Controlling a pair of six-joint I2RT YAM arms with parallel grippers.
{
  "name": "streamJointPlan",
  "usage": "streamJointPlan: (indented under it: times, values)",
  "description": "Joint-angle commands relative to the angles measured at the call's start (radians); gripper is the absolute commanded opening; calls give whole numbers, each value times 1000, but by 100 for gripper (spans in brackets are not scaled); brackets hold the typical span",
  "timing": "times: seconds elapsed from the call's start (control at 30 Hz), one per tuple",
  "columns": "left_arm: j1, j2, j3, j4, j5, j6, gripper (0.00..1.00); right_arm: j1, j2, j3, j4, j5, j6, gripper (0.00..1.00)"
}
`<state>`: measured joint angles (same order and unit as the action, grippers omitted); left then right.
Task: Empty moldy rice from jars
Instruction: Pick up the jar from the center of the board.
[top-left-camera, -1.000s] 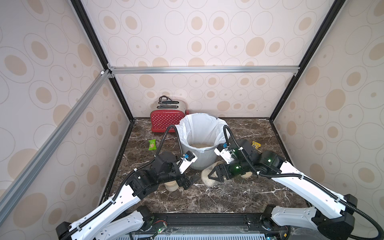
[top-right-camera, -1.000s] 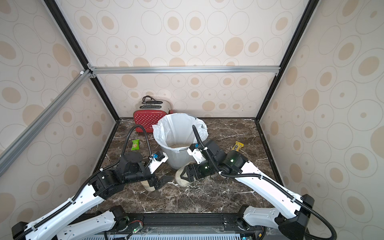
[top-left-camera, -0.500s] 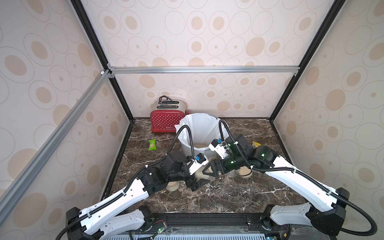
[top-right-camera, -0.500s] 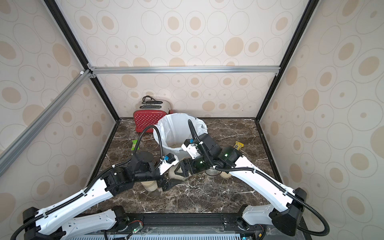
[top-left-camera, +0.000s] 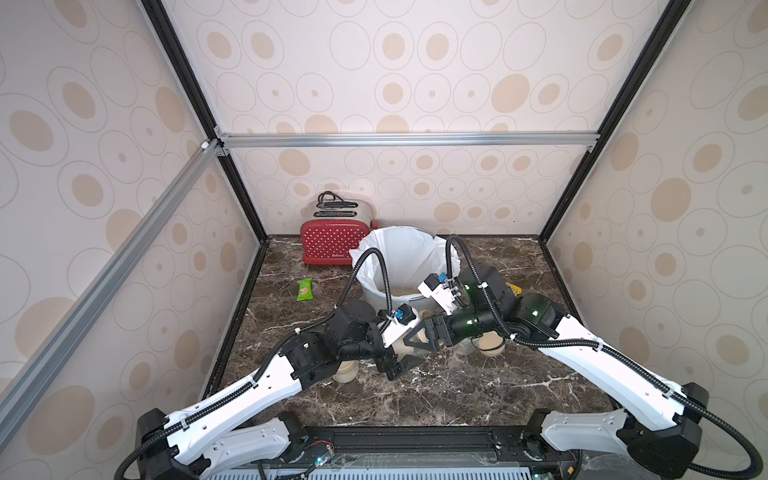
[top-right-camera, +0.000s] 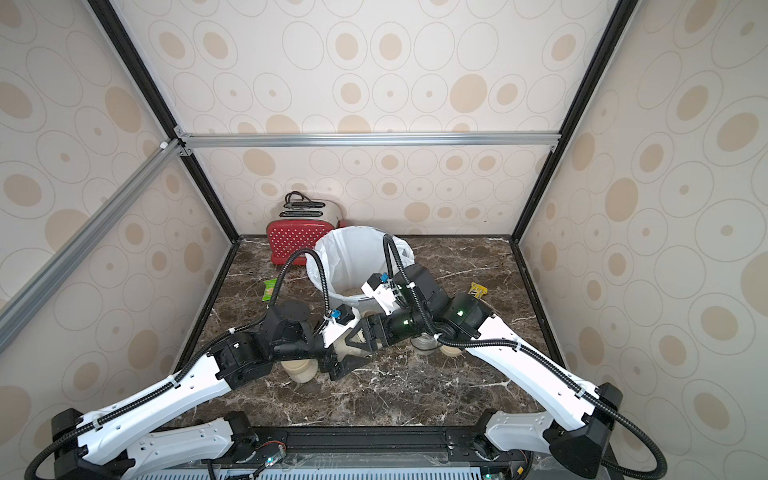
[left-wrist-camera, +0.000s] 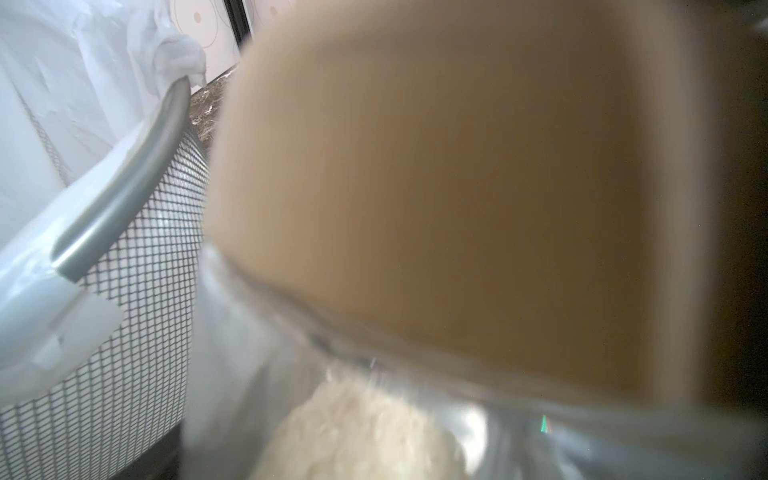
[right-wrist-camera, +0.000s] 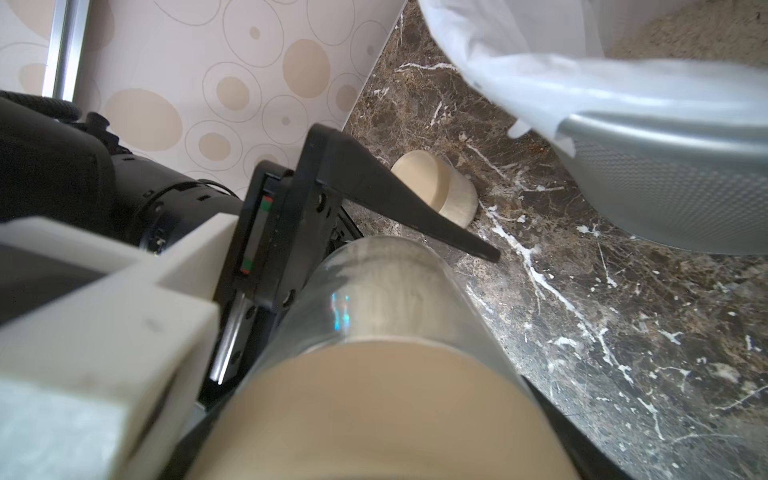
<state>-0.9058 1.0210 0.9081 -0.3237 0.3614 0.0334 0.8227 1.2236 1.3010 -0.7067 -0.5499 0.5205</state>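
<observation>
my right pincer (top-left-camera: 415, 337) is clenched on the beige lid end of a small clear glass jar (right-wrist-camera: 386, 291), tipped on its side just near of the grey mesh bin with white liner (top-left-camera: 376, 291). pale rice (left-wrist-camera: 365, 432) sits inside. my left pincer (top-left-camera: 403, 357) straddles the glass; clamped or not, i cannot tell.

Red polka-dot toaster (top-left-camera: 336, 243) stands at the far edge of the marble tabletop (top-left-camera: 457, 399), toward the far-left corner. White-lined mesh bin (top-left-camera: 409, 253) sits just beside it. Green packet (top-left-camera: 304, 289) lies near the left edge, yellow packet (top-right-camera: 478, 289) toward the right edge.
</observation>
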Motion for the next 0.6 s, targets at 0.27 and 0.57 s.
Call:
streamJointPlan:
  times: [0.27,0.57]
  values:
    - [-4,64,72,61,49,34,85,16,-27,17,142,-182,13,53]
    - [-5,67,86,88,50,37,55,16,-30,27,129,-173,9,54]
